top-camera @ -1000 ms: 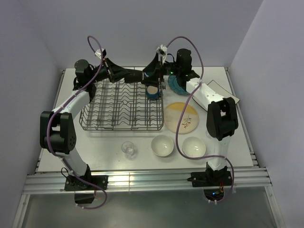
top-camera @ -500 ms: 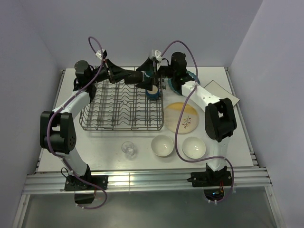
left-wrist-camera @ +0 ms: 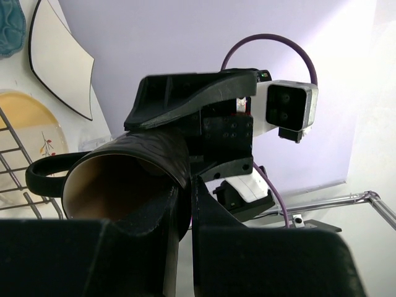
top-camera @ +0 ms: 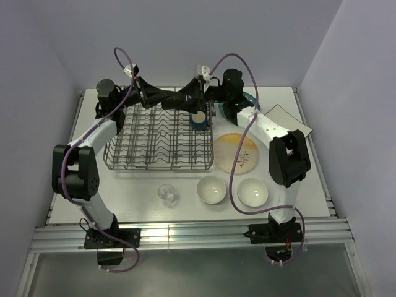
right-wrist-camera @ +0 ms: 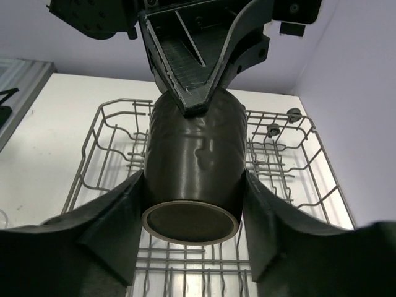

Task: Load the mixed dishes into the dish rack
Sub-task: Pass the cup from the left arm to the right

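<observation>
Above the far edge of the dish rack [top-camera: 124, 166], one dark mug [right-wrist-camera: 195, 167] hangs on its side between two claws. It is a crinkled, glossy cylinder with a loop handle and a tan inside. The left claw [right-wrist-camera: 195, 108] is pinched narrow on its rim, and the right claw [right-wrist-camera: 193, 179] has a finger pressed flat against each side of its body. The rack is one large rectangle of thin grey wire with rows of upright tines and small rollers along one side. A second mug [top-camera: 199, 120] stands upside down in its far right corner, bluish outside and cream on its base. Three plates lie on the white bench [top-camera: 309, 179] to the right of the rack. They are a round yellow-cream plate [top-camera: 237, 153] with a leaf sprig, a teal plate [left-wrist-camera: 9, 25] with a bumpy relief surface, mostly hidden, and a white square plate [top-camera: 286, 117] with curved edges. Two round white bowls [top-camera: 211, 189] sit side by side near the front edge, and a single small clear glass [top-camera: 167, 193] stands to their left, in front of the rack.
</observation>
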Controlling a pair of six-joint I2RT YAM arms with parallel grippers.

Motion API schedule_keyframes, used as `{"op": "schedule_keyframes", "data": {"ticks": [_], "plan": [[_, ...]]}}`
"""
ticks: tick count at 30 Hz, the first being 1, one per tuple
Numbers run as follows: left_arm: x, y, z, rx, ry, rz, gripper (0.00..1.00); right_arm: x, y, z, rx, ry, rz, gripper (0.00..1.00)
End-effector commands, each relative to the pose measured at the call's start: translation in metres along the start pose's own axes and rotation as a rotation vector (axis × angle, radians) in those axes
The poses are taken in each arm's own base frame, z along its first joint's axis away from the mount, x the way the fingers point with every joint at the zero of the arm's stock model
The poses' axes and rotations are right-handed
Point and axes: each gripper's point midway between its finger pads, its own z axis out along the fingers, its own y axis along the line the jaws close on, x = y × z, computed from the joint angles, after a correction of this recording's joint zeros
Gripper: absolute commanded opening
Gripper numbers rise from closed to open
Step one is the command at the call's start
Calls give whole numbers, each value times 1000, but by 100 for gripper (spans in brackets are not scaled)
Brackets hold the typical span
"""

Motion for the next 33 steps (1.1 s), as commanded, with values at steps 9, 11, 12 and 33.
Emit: {"op": "schedule_keyframes", "data": {"ticks": [9, 11, 12, 33], "plan": [[6, -25, -2, 52, 27, 85, 32, -36, 8, -5, -15, -27, -87, 25], [8, -24, -3, 49, 29, 92, 46, -38, 9, -5, -17, -27, -79, 24], [8, -23, -4, 42, 29, 88, 49, -38, 7, -7, -9, -24, -77, 23], [-27, 60, -104, -790, -256, 382, 68, 9, 17, -29, 117, 362, 138, 17]]}}
